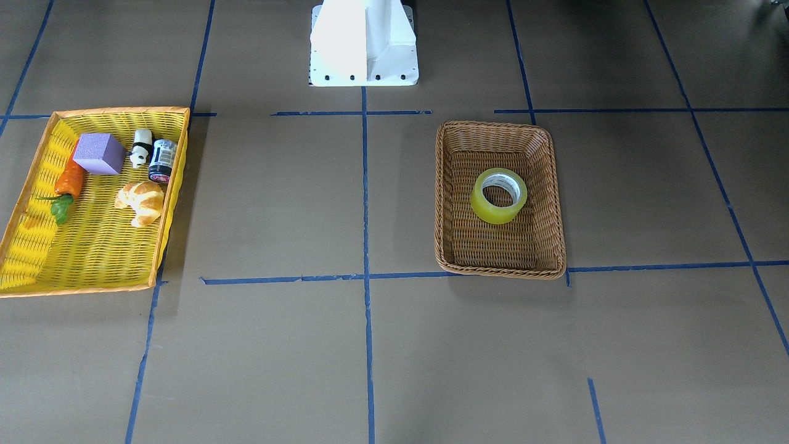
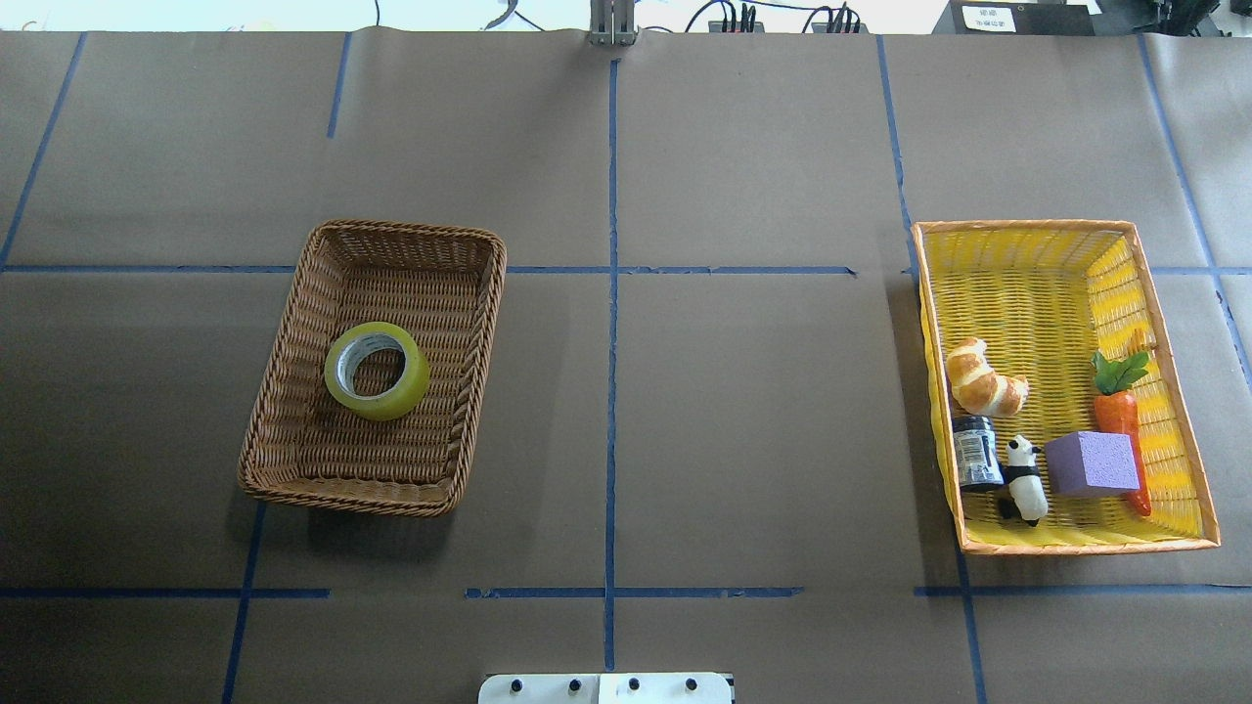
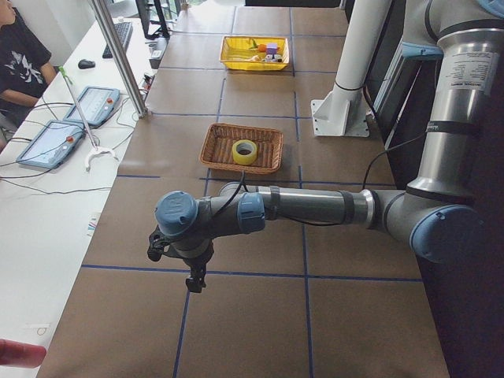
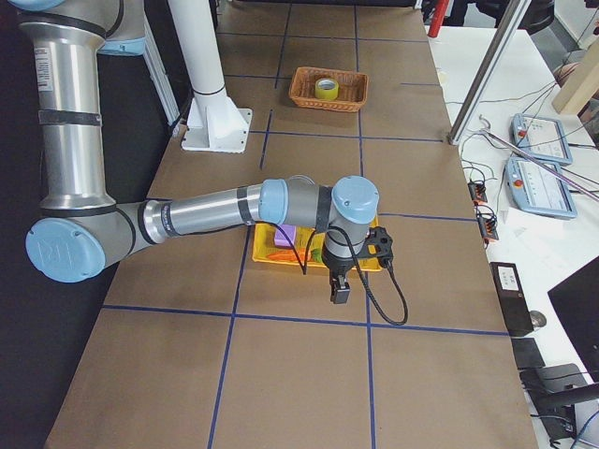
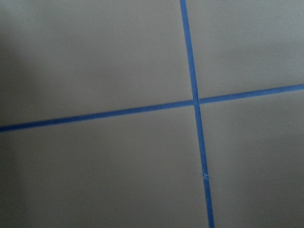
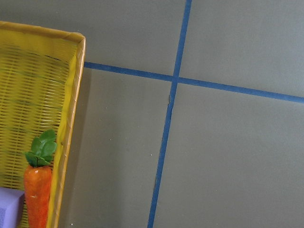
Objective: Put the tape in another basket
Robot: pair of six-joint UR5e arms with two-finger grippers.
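The yellow tape (image 2: 377,372) lies flat in the middle of the brown wicker basket (image 2: 284,391) on the robot's left side of the table; it also shows in the front view (image 1: 499,196), in that basket (image 1: 445,203). Neither gripper shows in the overhead or front views. In the left side view my left gripper (image 3: 195,279) hangs over bare table, well away from the basket (image 3: 216,150). In the right side view my right gripper (image 4: 338,295) hangs just beside the yellow tray. I cannot tell whether either is open or shut. The wrist views show no fingers.
A bright yellow, orange-rimmed tray (image 2: 1027,293) on the robot's right holds a croissant (image 2: 983,378), a carrot (image 2: 1118,411), a purple block (image 2: 1091,462), a panda figure (image 2: 1024,479) and a small jar (image 2: 976,452). The right wrist view shows the tray's corner (image 6: 76,52). Blue tape lines cross the brown table.
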